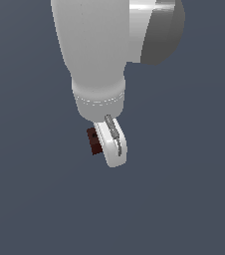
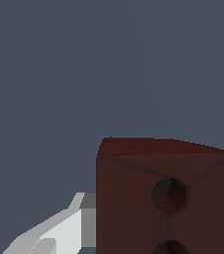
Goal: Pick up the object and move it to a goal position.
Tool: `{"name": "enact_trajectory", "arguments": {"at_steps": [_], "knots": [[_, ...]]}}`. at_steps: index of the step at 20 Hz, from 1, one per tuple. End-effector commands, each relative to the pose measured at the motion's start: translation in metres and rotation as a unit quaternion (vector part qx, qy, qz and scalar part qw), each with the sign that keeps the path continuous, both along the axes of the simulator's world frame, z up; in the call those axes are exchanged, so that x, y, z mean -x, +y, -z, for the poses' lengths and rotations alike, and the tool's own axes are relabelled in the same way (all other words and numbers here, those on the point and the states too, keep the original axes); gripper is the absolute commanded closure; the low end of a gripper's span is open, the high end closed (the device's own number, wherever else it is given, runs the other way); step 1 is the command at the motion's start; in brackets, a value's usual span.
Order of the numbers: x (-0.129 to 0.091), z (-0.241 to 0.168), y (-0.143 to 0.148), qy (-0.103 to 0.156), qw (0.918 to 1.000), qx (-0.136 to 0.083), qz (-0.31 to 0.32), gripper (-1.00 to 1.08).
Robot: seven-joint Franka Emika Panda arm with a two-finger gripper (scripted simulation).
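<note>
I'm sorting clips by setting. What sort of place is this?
Likely a bare simulated scene: flat, featureless blue-grey backdrop, a smooth rendered white arm, and one reddish-brown block beside its gripper.

White arm (image 1: 92, 45) hangs from above, wrist down; claw (image 1: 107, 147) closed, gripping block (image 1: 92, 141).

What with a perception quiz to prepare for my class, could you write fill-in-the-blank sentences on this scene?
The block sits toward the exterior view's ____ of the white finger. The wrist view shows ____ round spots on the block's face, one of them cut off by the picture's edge. The block's colour is dark reddish-____.
Missing words: left; two; brown.
</note>
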State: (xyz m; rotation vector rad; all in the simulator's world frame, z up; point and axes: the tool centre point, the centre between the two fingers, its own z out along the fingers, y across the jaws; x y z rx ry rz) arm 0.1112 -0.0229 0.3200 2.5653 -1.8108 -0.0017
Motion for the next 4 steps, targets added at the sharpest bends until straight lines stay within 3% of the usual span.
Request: {"name": "enact_trajectory", "arguments": {"at_steps": [1,4], "knots": [[-0.0014,-0.0047,-0.0002,-0.001,1.0,0.0,0.0,1.08],[-0.0018,-0.0059,-0.0003,-0.001,1.0,0.0,0.0,1.08]]}}
